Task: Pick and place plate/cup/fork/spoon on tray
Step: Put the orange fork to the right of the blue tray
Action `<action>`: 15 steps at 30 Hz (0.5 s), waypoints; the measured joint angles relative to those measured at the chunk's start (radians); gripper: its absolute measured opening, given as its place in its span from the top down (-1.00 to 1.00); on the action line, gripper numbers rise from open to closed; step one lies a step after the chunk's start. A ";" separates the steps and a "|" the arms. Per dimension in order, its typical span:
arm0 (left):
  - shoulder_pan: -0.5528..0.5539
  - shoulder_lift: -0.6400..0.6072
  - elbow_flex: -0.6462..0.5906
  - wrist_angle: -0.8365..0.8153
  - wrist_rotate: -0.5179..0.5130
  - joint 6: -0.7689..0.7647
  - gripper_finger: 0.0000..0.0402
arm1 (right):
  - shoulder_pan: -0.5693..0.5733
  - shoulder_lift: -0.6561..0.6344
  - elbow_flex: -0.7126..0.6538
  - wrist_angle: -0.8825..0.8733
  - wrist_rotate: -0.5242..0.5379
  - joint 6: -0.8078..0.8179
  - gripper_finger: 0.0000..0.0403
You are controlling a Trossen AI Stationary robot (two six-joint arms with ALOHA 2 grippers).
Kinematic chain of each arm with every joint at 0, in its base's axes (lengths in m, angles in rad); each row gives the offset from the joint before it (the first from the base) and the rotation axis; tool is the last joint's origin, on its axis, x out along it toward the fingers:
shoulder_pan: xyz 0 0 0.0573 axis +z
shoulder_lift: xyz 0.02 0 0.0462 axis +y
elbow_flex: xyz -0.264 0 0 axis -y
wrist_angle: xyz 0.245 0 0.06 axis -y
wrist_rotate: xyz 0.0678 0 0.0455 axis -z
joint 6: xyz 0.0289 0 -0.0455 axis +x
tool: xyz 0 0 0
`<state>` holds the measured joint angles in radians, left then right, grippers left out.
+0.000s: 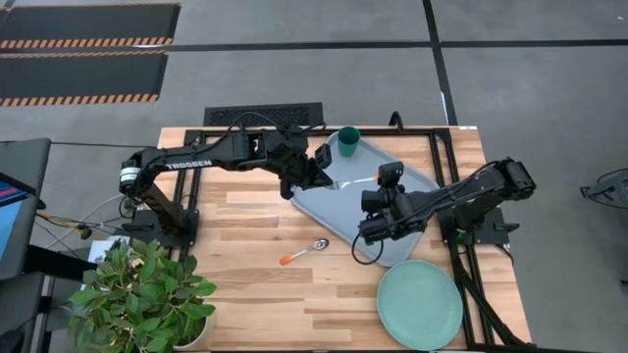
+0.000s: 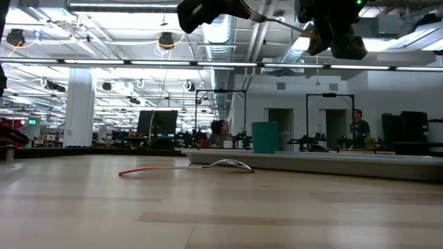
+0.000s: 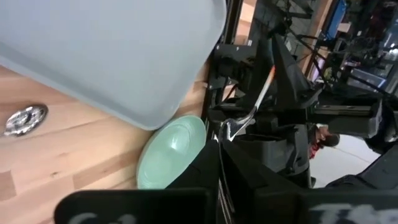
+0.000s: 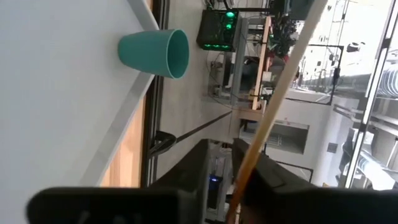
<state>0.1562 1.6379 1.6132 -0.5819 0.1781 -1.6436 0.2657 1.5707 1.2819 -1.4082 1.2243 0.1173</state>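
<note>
Two grippers meet above the tray (image 1: 345, 201): from above, we see the left gripper (image 1: 324, 180) pinching the fork (image 1: 358, 180), whose handle reaches the right gripper (image 1: 385, 199). Its wrist view shows that handle between part-spread fingers. We release fully, then lower left.

desk (image 2: 208, 214): we see the spoon (image 2: 187, 167) lying flat, bowl toward the tray (image 2: 360, 163) | tray: the cup (image 2: 264, 137) stands upright on it | above: two dark arms hold a thin silver piece between them, perhaps the fork (image 2: 273, 19) | background: people stand far off
</note>
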 joint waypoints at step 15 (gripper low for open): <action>0.057 0.000 0.001 -0.002 -0.085 0.083 1.00 | 0.000 0.000 0.000 0.003 0.004 0.064 -0.16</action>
<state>0.2135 1.6379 1.6138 -0.5839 0.0929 -1.5601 0.2653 1.5707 1.2819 -1.4052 1.2285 0.1818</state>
